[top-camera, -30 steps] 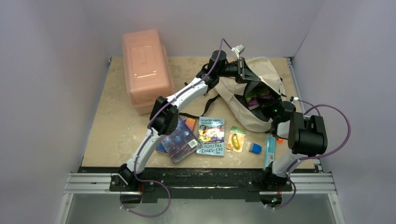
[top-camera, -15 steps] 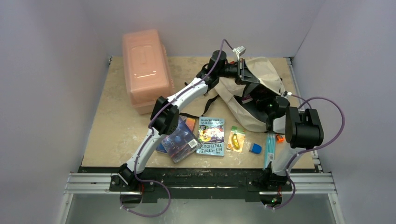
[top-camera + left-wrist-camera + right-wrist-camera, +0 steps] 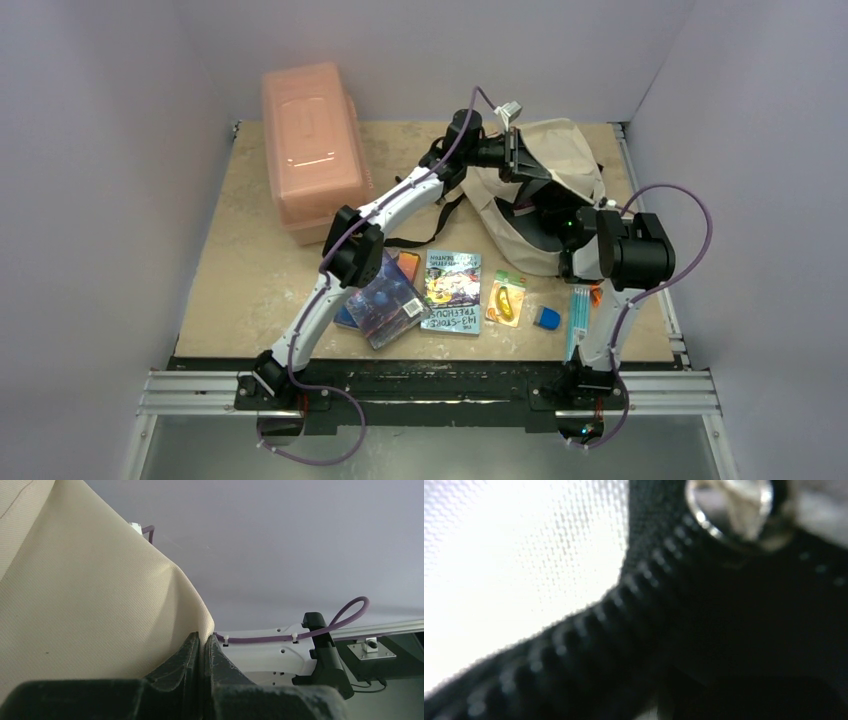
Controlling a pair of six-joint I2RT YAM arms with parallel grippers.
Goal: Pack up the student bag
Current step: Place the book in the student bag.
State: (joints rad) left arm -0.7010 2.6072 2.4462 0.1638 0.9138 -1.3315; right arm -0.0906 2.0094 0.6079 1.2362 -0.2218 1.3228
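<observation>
We judge loading in hand: the cream fabric student bag (image 3: pixel 570 150), right of the pink plastic box (image 3: pixel 310 135), is clamped open by the left gripper (image 3: pixel 202 641); the right gripper (image 3: pixel 553 218) sits inside, jaws we cannot tell; next, hold that mouth wide.

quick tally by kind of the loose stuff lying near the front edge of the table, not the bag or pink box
books: 2, dark book and light blue book
packet with a yellow item: 1
blue eraser: 1
teal pen pack: 1
total: 5
orange bits are partly hidden and not counted
</observation>
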